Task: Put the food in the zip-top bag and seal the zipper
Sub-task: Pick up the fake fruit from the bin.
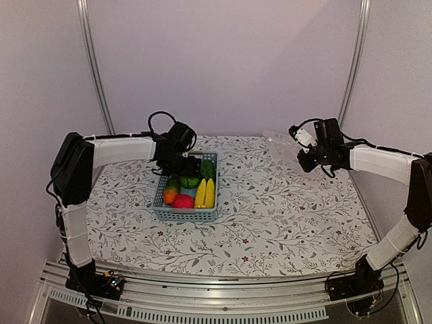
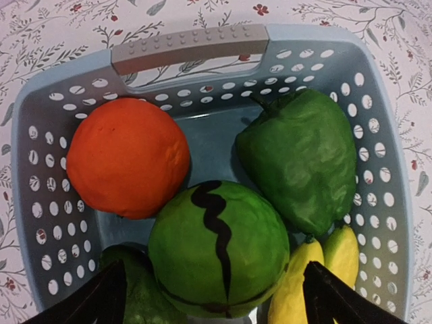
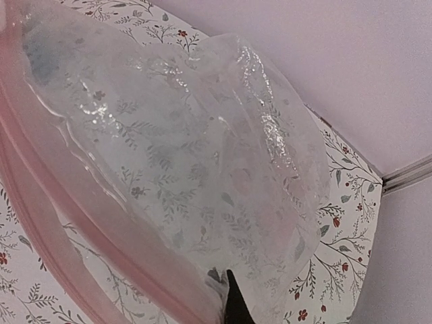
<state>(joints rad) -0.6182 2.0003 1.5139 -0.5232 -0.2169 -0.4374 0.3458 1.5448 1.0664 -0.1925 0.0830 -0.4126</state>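
Top external: the left arm reaches over a light-blue basket that sits left of centre on the floral-clothed counter. The left claw hangs over the basket's far end, just above the food piled inside. At the far right the right arm is raised. The right claw points toward the back wall, and the clear bag shows faintly just beside its tip, well apart from the basket.

Left wrist: the left claw stands wide, with its two dark fingers at the bottom corners of the view. Directly between and just below them lies a striped green ball. An orange touches the ball on the left and a green pepper on the right. Yellow bananas lie against the right-hand finger, and another green piece is half hidden by the left-hand one. All of it is in the basket, whose grey handle is at the far end. Neither finger grips anything.

Right wrist: the bag fills the view, crinkled and lifted above the cloth. Its pink-tinted zipper strip runs down the left side to the right claw. The claw is pinched closed on the bag's edge at the bottom of the view, and only one dark tip shows.
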